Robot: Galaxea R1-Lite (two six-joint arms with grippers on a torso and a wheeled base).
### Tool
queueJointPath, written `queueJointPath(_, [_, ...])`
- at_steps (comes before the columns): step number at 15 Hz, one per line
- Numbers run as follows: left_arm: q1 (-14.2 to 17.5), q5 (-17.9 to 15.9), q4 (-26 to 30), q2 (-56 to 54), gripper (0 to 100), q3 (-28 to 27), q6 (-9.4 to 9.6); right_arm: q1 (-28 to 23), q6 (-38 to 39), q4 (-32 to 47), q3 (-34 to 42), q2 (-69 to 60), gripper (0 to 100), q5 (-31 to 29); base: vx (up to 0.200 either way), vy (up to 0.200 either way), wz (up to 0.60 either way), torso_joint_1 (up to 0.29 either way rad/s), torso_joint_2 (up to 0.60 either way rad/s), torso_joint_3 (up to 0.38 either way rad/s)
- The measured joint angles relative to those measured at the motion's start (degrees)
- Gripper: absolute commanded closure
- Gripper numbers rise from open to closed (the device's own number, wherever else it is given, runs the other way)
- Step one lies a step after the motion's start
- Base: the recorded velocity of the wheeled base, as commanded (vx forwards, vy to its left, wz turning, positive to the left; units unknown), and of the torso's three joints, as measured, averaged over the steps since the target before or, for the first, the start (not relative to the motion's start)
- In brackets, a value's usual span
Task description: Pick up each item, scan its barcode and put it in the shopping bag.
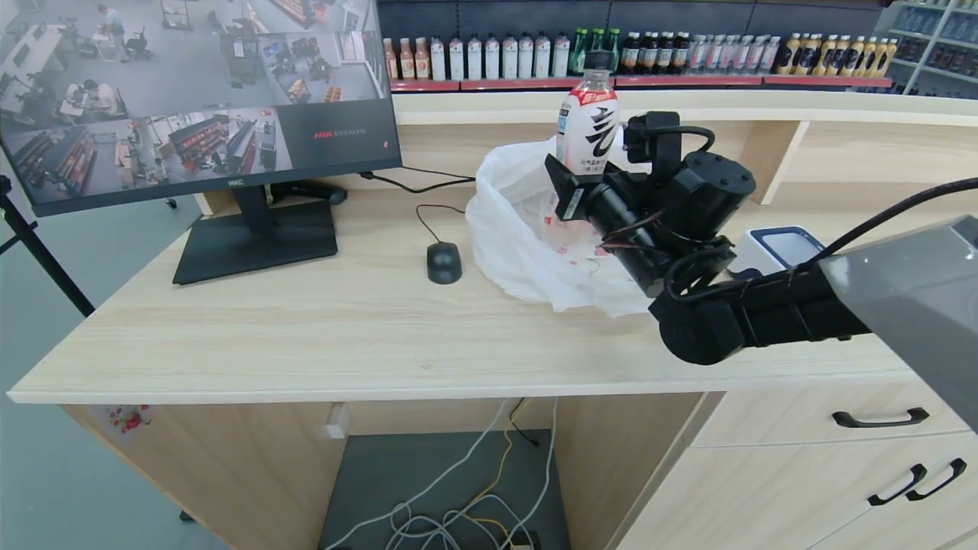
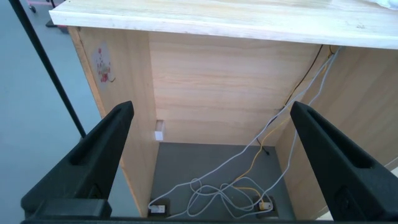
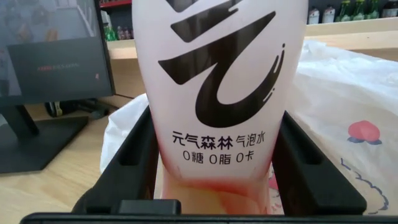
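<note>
My right gripper (image 1: 574,174) is shut on a white drink bottle (image 1: 587,131) with a black mark on its label and a pink base, held upright above the open white shopping bag (image 1: 513,229) on the wooden counter. In the right wrist view the bottle (image 3: 217,87) sits between the two black fingers (image 3: 134,158), with the bag (image 3: 348,124) behind it. A white barcode scanner (image 1: 775,252) stands on the counter to the right, partly hidden by the arm. My left gripper (image 2: 211,162) is held open in front of the counter, facing the cables under the desk.
A monitor (image 1: 191,99) on a black stand occupies the counter's left rear, with a black mouse (image 1: 444,262) and its cable to the left of the bag. Bare counter top (image 1: 306,328) lies in front. Drawers (image 1: 879,418) are at lower right. Shelves of bottles (image 1: 611,53) line the back.
</note>
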Motion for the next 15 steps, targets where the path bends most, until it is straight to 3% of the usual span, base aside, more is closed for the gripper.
queueJointPath(5, [0.0, 0.0, 0.0, 0.0, 0, 0.0, 0.00, -0.3, -0.2, 0.0, -8.2, 6.1, 100, 0.0, 0.000, 0.000, 0.00, 0.000, 0.00, 0.000])
queueJointPath(15, [0.0, 0.0, 0.0, 0.0, 0, 0.0, 0.02, -0.9, -0.6, 0.1, -8.9, 10.3, 100, -0.1, 0.000, 0.000, 0.00, 0.000, 0.00, 0.000])
